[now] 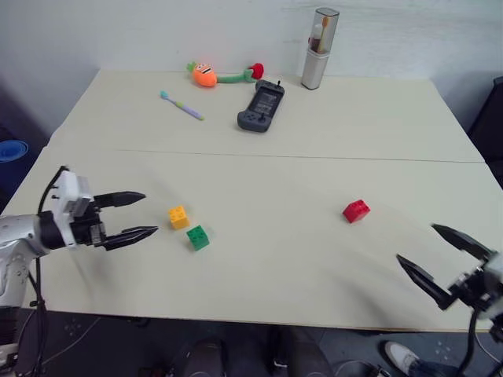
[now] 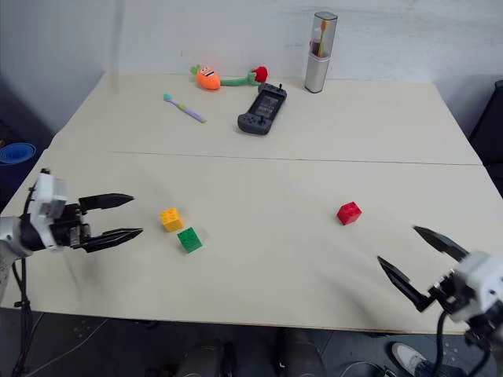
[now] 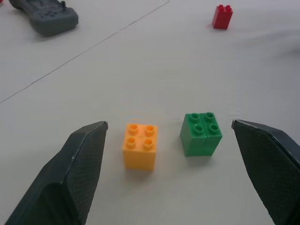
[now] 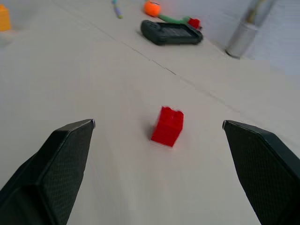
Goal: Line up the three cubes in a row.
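Note:
Left of the table's middle, the yellow-orange cube [image 1: 178, 217] and the green cube [image 1: 197, 237] sit close together, a small gap between them. The red cube [image 1: 356, 210] stands alone on the right half. My left gripper [image 1: 145, 214] hovers open just left of the yellow-orange cube, pointing at the pair; from its wrist the yellow-orange cube [image 3: 140, 146] and green cube [image 3: 201, 133] lie ahead of its spread fingers. My right gripper [image 1: 431, 251] is open near the front right edge, short of the red cube [image 4: 167, 125], nothing in it.
At the back of the table [image 1: 314, 157] lie a black handheld console [image 1: 261, 107], a carrot plush toy [image 1: 206, 75], a toothbrush [image 1: 181, 105] and a tall metal toothbrush holder [image 1: 318, 49]. A seam line crosses the tabletop between these and the cubes.

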You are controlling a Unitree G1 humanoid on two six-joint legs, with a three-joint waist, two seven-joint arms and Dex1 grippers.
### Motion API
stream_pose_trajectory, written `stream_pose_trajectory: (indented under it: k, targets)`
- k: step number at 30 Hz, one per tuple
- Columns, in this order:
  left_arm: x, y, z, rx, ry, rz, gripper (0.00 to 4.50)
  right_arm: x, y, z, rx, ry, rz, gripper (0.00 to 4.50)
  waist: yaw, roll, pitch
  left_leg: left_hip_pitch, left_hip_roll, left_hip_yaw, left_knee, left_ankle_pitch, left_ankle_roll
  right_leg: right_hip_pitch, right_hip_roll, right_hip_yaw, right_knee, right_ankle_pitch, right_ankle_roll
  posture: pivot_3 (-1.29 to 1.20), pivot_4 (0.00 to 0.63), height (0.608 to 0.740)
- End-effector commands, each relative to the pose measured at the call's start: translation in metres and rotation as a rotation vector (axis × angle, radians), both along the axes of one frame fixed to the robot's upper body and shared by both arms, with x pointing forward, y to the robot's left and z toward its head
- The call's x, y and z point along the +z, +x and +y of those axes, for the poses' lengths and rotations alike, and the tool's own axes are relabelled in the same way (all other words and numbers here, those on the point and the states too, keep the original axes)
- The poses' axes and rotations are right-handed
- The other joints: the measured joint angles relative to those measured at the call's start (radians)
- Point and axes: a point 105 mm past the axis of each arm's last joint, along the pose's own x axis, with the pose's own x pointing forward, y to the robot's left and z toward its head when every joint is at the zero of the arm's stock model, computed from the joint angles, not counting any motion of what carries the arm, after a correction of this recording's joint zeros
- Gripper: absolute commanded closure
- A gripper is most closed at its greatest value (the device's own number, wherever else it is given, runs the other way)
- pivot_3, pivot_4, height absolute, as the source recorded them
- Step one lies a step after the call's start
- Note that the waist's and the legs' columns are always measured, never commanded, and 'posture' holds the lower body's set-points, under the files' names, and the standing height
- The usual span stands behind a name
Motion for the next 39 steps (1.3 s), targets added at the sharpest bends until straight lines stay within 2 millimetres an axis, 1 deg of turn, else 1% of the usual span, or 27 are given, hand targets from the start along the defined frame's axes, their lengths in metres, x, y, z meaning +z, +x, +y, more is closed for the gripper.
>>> stream_pose_trajectory:
  k: [1, 3, 6, 8, 10, 12, 14, 16, 17, 19, 20, 22, 24, 25, 26, 28, 30, 32, 35, 38, 39]
  targets:
    - [0.000, 0.004, -0.029, -0.112, 0.012, -0.044, 0.03, 0.008, -0.011, -0.006, -0.173, 0.004, -0.092, 0.00, -0.001, 0.000, 0.000, 0.000, 0.000, 0.000, 0.000, 0.000, 0.000, 0.000, 0.000, 0.000, 0.000, 0.000, 0.000, 0.00, 0.150, 0.740]
    - [0.001, 0.008, -0.041, -0.164, 0.046, -0.117, 0.03, 0.002, -0.019, -0.008, -0.238, 0.013, -0.088, 0.00, -0.008, 0.000, 0.000, 0.001, -0.001, 0.002, 0.001, 0.000, 0.001, 0.000, 0.000, 0.003, 0.002, 0.000, 0.001, 0.00, 0.150, 0.740]
    - [-0.001, 0.004, -0.056, -0.275, 0.120, -0.166, 0.03, -0.020, -0.033, -0.011, -0.341, 0.000, -0.041, 0.00, -0.017, -0.001, 0.000, 0.002, 0.000, 0.002, 0.000, 0.000, 0.000, 0.000, 0.002, 0.004, 0.002, 0.000, 0.000, 0.00, 0.150, 0.740]
    - [-0.001, 0.008, -0.061, -0.296, 0.109, -0.168, 0.03, -0.027, -0.033, -0.012, -0.380, 0.017, -0.025, 0.00, -0.025, 0.000, 0.000, 0.003, 0.000, 0.003, -0.004, 0.002, -0.002, 0.000, 0.002, 0.004, 0.002, 0.000, 0.000, 0.00, 0.150, 0.740]
    - [-0.003, 0.015, -0.064, -0.296, 0.097, -0.172, 0.03, -0.026, -0.022, -0.006, -0.352, 0.022, -0.031, 0.00, -0.031, -0.001, 0.000, 0.003, -0.001, 0.004, -0.005, 0.003, -0.002, 0.000, 0.002, 0.005, 0.001, 0.000, 0.000, 0.00, 0.150, 0.740]
    - [-0.003, 0.019, -0.069, -0.296, 0.075, -0.183, 0.03, -0.020, -0.005, 0.001, -0.302, -0.024, -0.044, 0.00, -0.037, -0.001, 0.000, 0.003, -0.001, 0.006, -0.005, 0.003, -0.002, 0.000, 0.002, 0.007, 0.002, 0.000, 0.000, 0.00, 0.150, 0.740]
    - [-0.007, 0.018, -0.077, -0.315, 0.067, -0.182, 0.03, -0.007, 0.023, 0.010, -0.234, 0.008, -0.054, 0.00, -0.043, -0.001, 0.000, 0.003, -0.001, 0.007, -0.005, 0.003, -0.001, 0.000, 0.002, 0.009, 0.004, 0.000, 0.000, 0.00, 0.150, 0.740]
    - [-0.010, 0.017, -0.081, -0.329, 0.065, -0.177, 0.03, 0.000, 0.042, 0.019, -0.168, 0.034, -0.028, 0.00, -0.044, -0.001, 0.000, 0.004, -0.001, 0.007, -0.004, 0.004, -0.001, -0.001, 0.002, 0.009, 0.004, 0.000, 0.000, 0.00, 0.150, 0.740]
    - [-0.012, 0.016, -0.084, -0.337, 0.064, -0.172, 0.03, 0.007, 0.060, 0.023, -0.145, 0.063, -0.038, 0.00, -0.043, -0.001, 0.000, 0.004, -0.002, 0.007, -0.004, 0.004, -0.002, -0.002, 0.002, 0.009, 0.005, 0.000, 0.000, 0.00, 0.150, 0.740]
    - [-0.013, 0.015, -0.090, -0.354, 0.060, -0.172, 0.03, 0.023, 0.089, 0.027, -0.125, 0.159, -0.045, 0.00, -0.042, -0.001, 0.000, 0.004, -0.001, 0.005, -0.003, 0.005, -0.003, -0.003, 0.003, 0.008, 0.006, 0.000, 0.000, 0.00, 0.150, 0.740]
    - [-0.010, 0.015, -0.091, -0.354, 0.056, -0.190, 0.03, 0.026, 0.098, 0.027, -0.125, 0.157, -0.043, 0.00, -0.040, -0.001, 0.000, 0.004, -0.001, 0.005, -0.003, 0.005, -0.003, -0.003, 0.004, 0.008, 0.006, 0.000, 0.000, 0.00, 0.150, 0.740]
    - [-0.006, 0.017, -0.091, -0.348, 0.045, -0.200, 0.03, 0.025, 0.111, 0.028, -0.110, 0.112, -0.004, 0.00, -0.030, -0.001, 0.000, 0.004, -0.001, 0.004, -0.002, 0.005, -0.003, -0.003, 0.003, 0.008, 0.007, 0.000, 0.000, 0.00, 0.150, 0.740]
    - [-0.003, 0.020, -0.090, -0.345, 0.049, -0.202, 0.03, 0.021, 0.129, 0.034, -0.090, 0.136, 0.064, 0.00, -0.024, -0.001, 0.000, 0.002, -0.001, 0.002, -0.002, 0.005, -0.003, -0.003, 0.004, 0.007, 0.005, 0.000, 0.000, 0.00, 0.150, 0.740]
    - [-0.002, 0.021, -0.090, -0.343, 0.050, -0.203, 0.03, 0.021, 0.135, 0.036, -0.085, 0.124, 0.080, 0.00, -0.023, -0.001, 0.000, 0.001, -0.001, 0.002, -0.001, 0.005, -0.003, -0.003, 0.004, 0.006, 0.005, 0.000, 0.000, 0.00, 0.150, 0.740]
    - [-0.001, 0.021, -0.090, -0.342, 0.051, -0.205, 0.03, 0.019, 0.139, 0.043, -0.047, 0.121, 0.108, 0.00, -0.023, -0.001, 0.000, 0.000, -0.001, 0.002, 0.000, 0.006, -0.002, -0.003, 0.003, 0.006, 0.004, 0.000, 0.000, 0.00, 0.150, 0.740]
    - [0.000, 0.022, -0.089, -0.339, 0.049, -0.209, 0.03, 0.020, 0.145, 0.049, -0.033, 0.112, 0.123, 0.00, -0.024, -0.001, 0.000, -0.001, -0.002, 0.002, 0.002, 0.005, 0.000, -0.003, 0.002, 0.005, 0.004, 0.000, 0.000, 0.00, 0.150, 0.740]
    - [-0.001, 0.023, -0.090, -0.330, 0.048, -0.210, 0.03, 0.013, 0.152, 0.053, -0.041, 0.126, 0.161, 0.00, -0.026, -0.001, 0.000, -0.002, -0.002, 0.002, 0.002, 0.005, 0.000, -0.003, 0.001, 0.005, 0.004, 0.000, 0.001, 0.00, 0.150, 0.740]
    - [-0.001, 0.023, -0.091, -0.327, 0.045, -0.211, 0.03, 0.003, 0.155, 0.059, -0.044, 0.115, 0.201, 0.00, -0.026, -0.001, 0.000, -0.003, -0.001, 0.002, 0.003, 0.005, 0.001, -0.003, 0.001, 0.005, 0.003, 0.001, 0.001, 0.00, 0.150, 0.740]
    - [0.000, 0.022, -0.093, -0.326, 0.040, -0.212, 0.03, -0.003, 0.157, 0.063, -0.047, 0.114, 0.225, 0.00, -0.028, -0.001, 0.000, -0.003, -0.001, 0.002, 0.003, 0.005, 0.001, -0.003, 0.001, 0.005, 0.003, 0.001, 0.001, 0.00, 0.150, 0.740]
    - [0.001, 0.021, -0.093, -0.327, 0.035, -0.209, 0.00, -0.009, 0.155, 0.068, -0.021, 0.109, 0.266, 0.56, -0.027, -0.001, 0.000, -0.003, -0.001, 0.002, 0.003, 0.005, 0.001, -0.003, 0.001, 0.005, 0.003, 0.001, 0.001, 0.00, 0.150, 0.740]
    - [0.002, 0.021, -0.093, -0.325, 0.035, -0.208, 0.00, -0.010, 0.155, 0.067, -0.024, 0.116, 0.272, 0.89, -0.027, -0.001, 0.000, -0.003, -0.001, 0.002, 0.003, 0.005, 0.001, -0.003, 0.001, 0.005, 0.003, 0.001, 0.001, 0.00, 0.150, 0.740]
